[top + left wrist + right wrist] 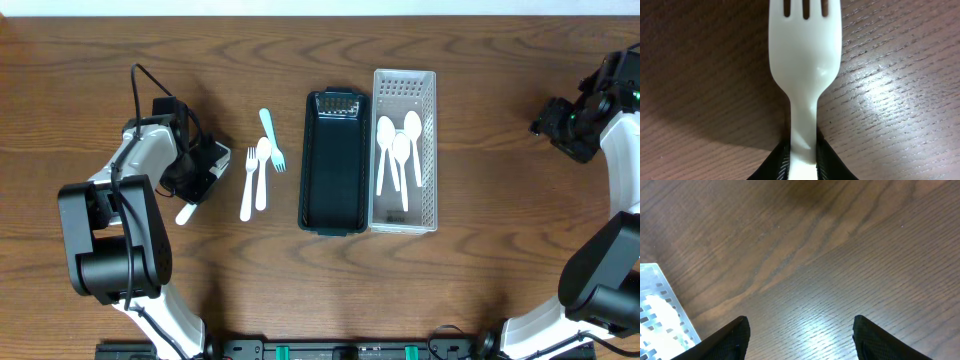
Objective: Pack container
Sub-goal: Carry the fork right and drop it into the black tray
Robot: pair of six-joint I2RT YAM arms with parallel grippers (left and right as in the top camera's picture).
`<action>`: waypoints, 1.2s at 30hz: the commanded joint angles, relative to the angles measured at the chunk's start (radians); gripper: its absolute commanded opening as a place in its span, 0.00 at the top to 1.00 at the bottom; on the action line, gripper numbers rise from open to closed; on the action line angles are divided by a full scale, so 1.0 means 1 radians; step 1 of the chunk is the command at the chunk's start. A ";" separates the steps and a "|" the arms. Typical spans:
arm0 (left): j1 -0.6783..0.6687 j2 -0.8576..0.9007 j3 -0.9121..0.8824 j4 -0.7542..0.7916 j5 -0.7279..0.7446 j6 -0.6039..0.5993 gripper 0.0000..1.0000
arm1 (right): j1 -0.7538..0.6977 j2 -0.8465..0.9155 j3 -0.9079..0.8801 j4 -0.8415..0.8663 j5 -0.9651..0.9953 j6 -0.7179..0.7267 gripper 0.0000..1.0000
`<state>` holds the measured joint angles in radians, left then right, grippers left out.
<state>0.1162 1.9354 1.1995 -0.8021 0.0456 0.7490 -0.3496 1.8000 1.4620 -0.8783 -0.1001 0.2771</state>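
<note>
Two robot arms work at a dark wood-grain table. The left hand, at the left of the table, is clamped on a white plastic fork. It pinches the narrow neck, with the tines pointing away from the wrist camera and the handle end poking out toward the near side. Whether the fork is clear of the table cannot be told. The right hand hangs well apart at the far right, its fingers spread wide and holding nothing. In the middle stands a black container, and just beside it on the right is a white perforated basket holding four white spoons. A loose white fork, a white spoon and a teal fork lie left of the black container. The likely risks are these: the thin, smooth neck could pivot or slip in so small a pinch, and the protruding tines or handle could catch a container rim on the way in. The table shows bright glare patches. Nothing of the room is visible beyond a pale strip along the far edge.
</note>
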 commanded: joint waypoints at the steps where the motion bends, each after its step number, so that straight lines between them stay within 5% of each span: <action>1: 0.002 0.003 -0.001 -0.004 0.014 -0.011 0.86 | -0.008 0.011 -0.007 0.000 -0.001 -0.002 0.32; 5: -0.005 -0.080 0.012 -0.008 0.015 -0.079 0.94 | -0.008 0.011 -0.007 -0.001 -0.001 -0.002 0.32; 13: -0.152 -0.371 0.048 -0.007 0.084 -0.273 0.95 | -0.007 0.011 -0.007 -0.004 -0.002 -0.002 0.32; 16: -0.261 -0.471 0.048 0.030 0.224 -0.440 0.94 | -0.007 0.011 -0.007 -0.005 -0.002 -0.002 0.33; 19: -0.389 -0.515 0.048 0.118 0.246 -0.736 0.94 | -0.007 0.011 -0.007 -0.006 -0.010 -0.001 0.33; 25: -0.594 -0.444 0.048 0.229 0.184 -0.973 0.94 | -0.007 0.011 -0.007 -0.021 -0.013 -0.001 0.33; 33: -0.682 -0.214 0.048 0.259 0.149 -1.021 0.93 | -0.007 0.011 -0.007 -0.032 -0.013 -0.001 0.33; 36: -0.682 -0.183 0.048 0.269 0.151 -1.034 0.79 | -0.007 0.011 -0.007 -0.032 -0.013 -0.001 0.33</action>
<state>-0.5652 1.7397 1.2415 -0.5419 0.2150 -0.2363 -0.3496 1.8000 1.4616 -0.9089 -0.1043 0.2771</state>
